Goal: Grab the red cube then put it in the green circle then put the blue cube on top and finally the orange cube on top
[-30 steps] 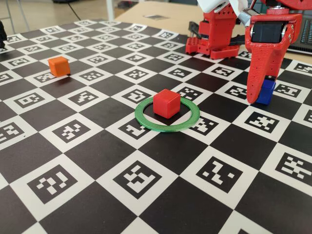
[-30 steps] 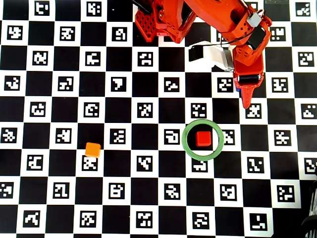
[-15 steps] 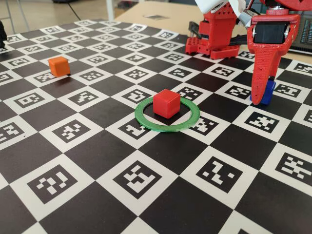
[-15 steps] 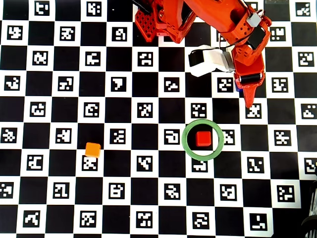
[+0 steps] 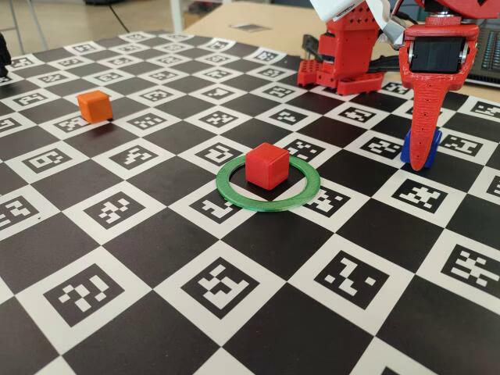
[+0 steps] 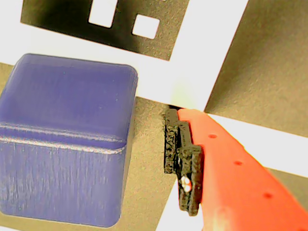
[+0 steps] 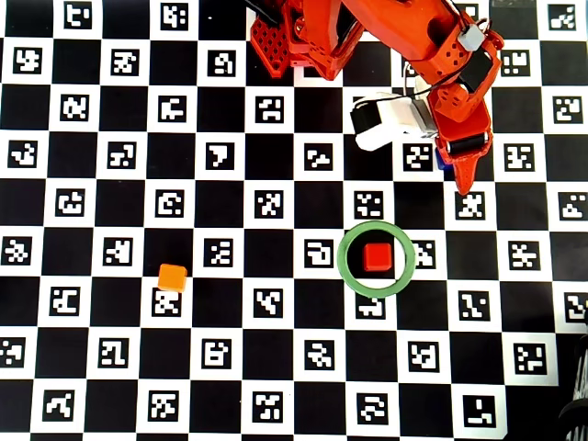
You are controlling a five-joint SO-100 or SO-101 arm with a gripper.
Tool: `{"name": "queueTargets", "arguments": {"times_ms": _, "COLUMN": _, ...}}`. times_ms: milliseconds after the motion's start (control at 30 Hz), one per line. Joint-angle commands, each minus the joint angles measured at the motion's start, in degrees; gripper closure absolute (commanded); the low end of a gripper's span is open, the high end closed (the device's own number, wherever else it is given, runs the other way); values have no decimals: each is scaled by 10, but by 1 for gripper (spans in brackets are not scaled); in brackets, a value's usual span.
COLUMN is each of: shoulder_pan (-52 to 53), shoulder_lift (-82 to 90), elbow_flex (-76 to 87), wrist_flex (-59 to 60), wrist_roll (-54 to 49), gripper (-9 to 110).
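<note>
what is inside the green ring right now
Only the red cube sits inside the green ring, slightly off-centre, with checkerboard showing around it. Nothing is stacked on it. The board patch directly beneath the cube is covered, so it cannot be seen.

red cube (image 5: 266,165) | green circle (image 5: 268,182) | blue cube (image 6: 62,139) | orange cube (image 5: 94,105) | black-white checkered mat (image 5: 156,258)

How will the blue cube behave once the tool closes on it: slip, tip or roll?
The blue cube looks rigid with flat faces, so it probably won't roll or deform. Its rounded edges and smooth-looking plastic might let it slip if pinched off-centre. The tool's finger carries a rough black pad, which should help grip.
</note>
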Motion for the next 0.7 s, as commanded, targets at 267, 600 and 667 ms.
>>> {"name": "queueTargets", "arguments": {"times_ms": 267, "shoulder_pan": 9, "shoulder_lift": -3, "elbow_flex": -62, "wrist_flex": 14, "wrist_roll": -4, "gripper": 73}}
{"name": "queueTargets", "arguments": {"times_ms": 600, "shoulder_pan": 10, "shoulder_lift": -5, "elbow_flex": -73, "wrist_flex": 16, "wrist_roll": -11, "gripper": 85}}
{"name": "queueTargets", "arguments": {"times_ms": 667, "shoulder_pan": 10, "shoulder_lift": -6, "elbow_flex": -73, "wrist_flex": 12, "wrist_roll": -12, "gripper": 87}}
